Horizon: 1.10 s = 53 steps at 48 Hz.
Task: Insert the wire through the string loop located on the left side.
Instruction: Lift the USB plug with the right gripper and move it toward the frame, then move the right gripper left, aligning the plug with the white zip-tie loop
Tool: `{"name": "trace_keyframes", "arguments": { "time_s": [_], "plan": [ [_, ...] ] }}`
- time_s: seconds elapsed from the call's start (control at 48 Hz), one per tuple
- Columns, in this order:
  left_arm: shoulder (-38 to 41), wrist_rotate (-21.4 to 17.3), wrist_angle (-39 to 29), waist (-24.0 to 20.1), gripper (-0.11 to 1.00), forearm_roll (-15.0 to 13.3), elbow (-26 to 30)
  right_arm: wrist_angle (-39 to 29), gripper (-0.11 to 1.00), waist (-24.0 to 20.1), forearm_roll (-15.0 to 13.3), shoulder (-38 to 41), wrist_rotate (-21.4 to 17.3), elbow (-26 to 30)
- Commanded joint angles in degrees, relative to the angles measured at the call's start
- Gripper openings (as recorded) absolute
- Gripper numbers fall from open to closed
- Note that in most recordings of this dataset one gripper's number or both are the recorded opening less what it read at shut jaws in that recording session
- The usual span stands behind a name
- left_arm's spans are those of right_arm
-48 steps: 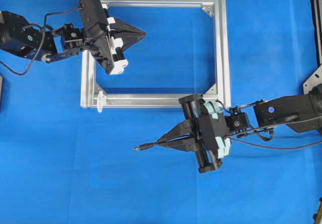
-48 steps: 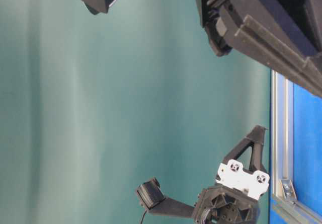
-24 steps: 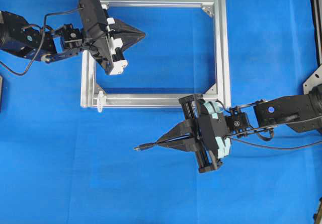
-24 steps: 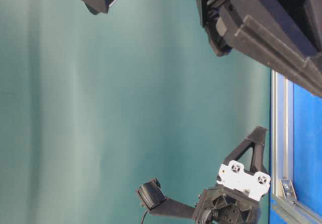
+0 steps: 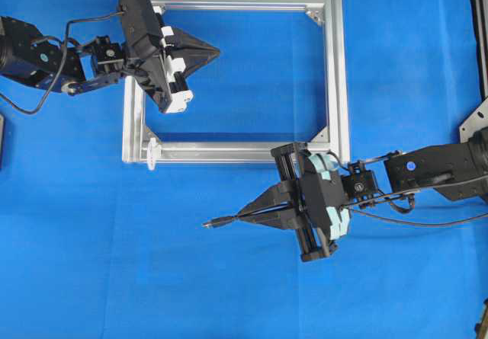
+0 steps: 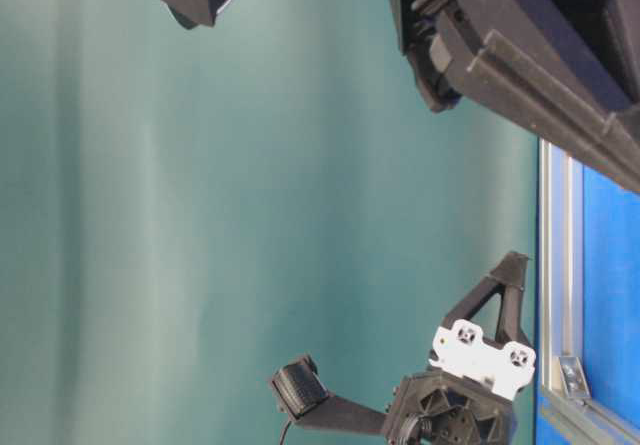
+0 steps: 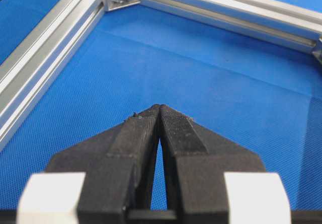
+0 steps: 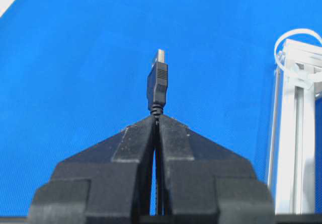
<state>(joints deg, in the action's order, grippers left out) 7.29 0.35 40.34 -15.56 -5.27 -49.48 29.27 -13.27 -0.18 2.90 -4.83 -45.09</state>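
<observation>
Bright, even light throughout, with soft shadows only. The metal frame (image 5: 333, 65) glints palely. Both wrist views blur the near fingers (image 7: 136, 148); the table-level view lies turned sideways.

Looked like a robotics laboratory: a work table covered with plain blue cloth (image 5: 91, 263), a bare aluminium profile frame (image 5: 334, 72) laid flat on it, a plain teal backdrop (image 6: 200, 215) behind, and two black robot arms mounted at opposite sides
</observation>
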Motion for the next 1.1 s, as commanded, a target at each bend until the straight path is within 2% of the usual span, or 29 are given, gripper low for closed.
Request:
{"name": "trace_keyframes", "arguments": {
  "time_s": [0.0, 0.5, 1.083],
  "plan": [
    [-1.76, 0.09, 0.26, -0.09, 0.0, 0.18, 0.35, 0.18, -0.01, 0.88, 0.18, -1.76, 0.09, 0.62],
    [-1.76, 0.09, 0.35, -0.09, 0.0, 0.18, 0.35, -0.09, -0.01, 9.05, 0.18, -1.76, 0.18, -0.7],
    [-1.76, 0.09, 0.26, -0.09, 0.0, 0.18, 0.26, -0.09, -0.01, 9.84, 0.18, -1.49, 0.18, -0.53]
  ]
}}
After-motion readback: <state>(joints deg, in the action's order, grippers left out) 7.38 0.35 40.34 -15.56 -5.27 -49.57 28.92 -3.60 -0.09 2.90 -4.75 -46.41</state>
